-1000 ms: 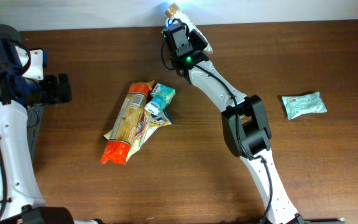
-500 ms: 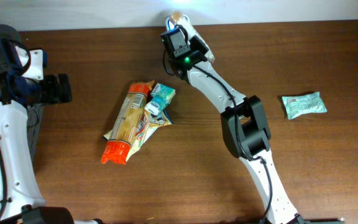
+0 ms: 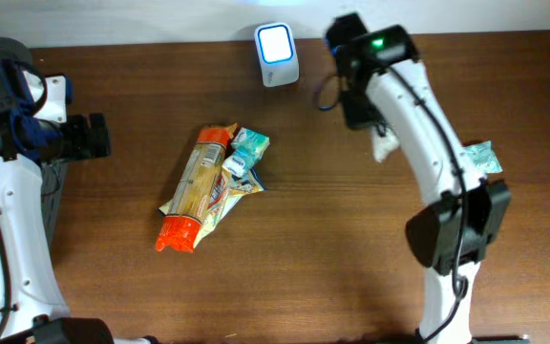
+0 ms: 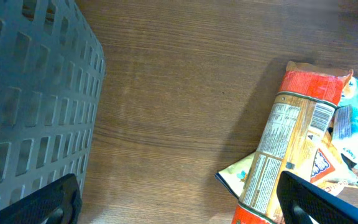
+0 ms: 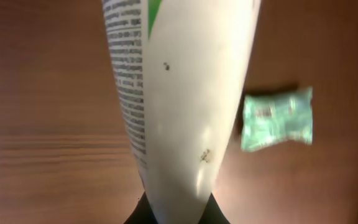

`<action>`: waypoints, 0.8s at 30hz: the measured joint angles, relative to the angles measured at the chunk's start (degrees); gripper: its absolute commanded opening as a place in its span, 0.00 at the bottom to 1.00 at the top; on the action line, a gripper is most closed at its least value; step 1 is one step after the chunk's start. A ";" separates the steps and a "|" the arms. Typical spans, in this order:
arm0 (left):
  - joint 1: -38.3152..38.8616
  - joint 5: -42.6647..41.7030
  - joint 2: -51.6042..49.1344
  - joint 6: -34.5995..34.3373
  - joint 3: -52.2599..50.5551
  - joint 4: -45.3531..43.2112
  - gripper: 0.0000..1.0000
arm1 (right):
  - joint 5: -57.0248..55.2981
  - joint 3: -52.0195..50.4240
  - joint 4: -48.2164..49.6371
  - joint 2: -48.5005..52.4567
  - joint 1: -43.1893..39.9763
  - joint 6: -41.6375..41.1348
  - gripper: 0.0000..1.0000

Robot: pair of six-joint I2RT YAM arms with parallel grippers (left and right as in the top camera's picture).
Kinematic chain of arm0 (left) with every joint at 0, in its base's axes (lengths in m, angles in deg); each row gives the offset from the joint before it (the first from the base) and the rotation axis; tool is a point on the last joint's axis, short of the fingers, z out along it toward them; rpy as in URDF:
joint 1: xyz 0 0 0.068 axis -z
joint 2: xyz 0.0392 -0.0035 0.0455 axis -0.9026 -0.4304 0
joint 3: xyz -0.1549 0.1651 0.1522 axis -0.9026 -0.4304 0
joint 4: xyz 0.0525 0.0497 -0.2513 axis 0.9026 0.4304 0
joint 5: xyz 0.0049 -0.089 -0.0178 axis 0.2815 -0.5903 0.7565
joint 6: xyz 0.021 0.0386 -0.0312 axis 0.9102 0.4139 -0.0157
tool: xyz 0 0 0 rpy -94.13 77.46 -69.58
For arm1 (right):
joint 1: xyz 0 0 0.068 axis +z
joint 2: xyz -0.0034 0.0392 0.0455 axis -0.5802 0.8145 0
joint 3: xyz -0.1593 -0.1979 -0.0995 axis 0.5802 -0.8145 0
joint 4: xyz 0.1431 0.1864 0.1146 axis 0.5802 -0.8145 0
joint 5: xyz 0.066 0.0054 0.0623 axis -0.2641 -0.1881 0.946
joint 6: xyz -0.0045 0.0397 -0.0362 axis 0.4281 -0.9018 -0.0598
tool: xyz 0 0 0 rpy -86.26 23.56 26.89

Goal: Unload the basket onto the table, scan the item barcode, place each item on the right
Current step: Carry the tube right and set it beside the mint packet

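Right gripper [image 5: 176, 216] — jaws closed on a white tube [image 5: 173, 93] with fine print — holds it over the table toward the far edge, to the right of the lit barcode scanner [image 3: 277, 43]. Left gripper [image 3: 95, 137] — jaws wide apart, empty — hangs at the left edge by a grey basket [image 4: 30, 93].
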 measured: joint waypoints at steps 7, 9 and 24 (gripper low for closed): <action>0.00 -0.02 0.00 0.00 0.00 -0.04 0.99 | 0.04 -25.86 14.01 1.81 -14.78 -6.12 0.05; 0.00 0.00 0.00 0.00 0.00 0.02 0.99 | -0.04 -30.58 17.70 1.75 -17.11 -6.69 0.34; 0.00 0.00 0.00 0.00 0.00 -0.02 0.99 | 23.71 -7.61 11.63 1.46 -10.67 -1.60 0.99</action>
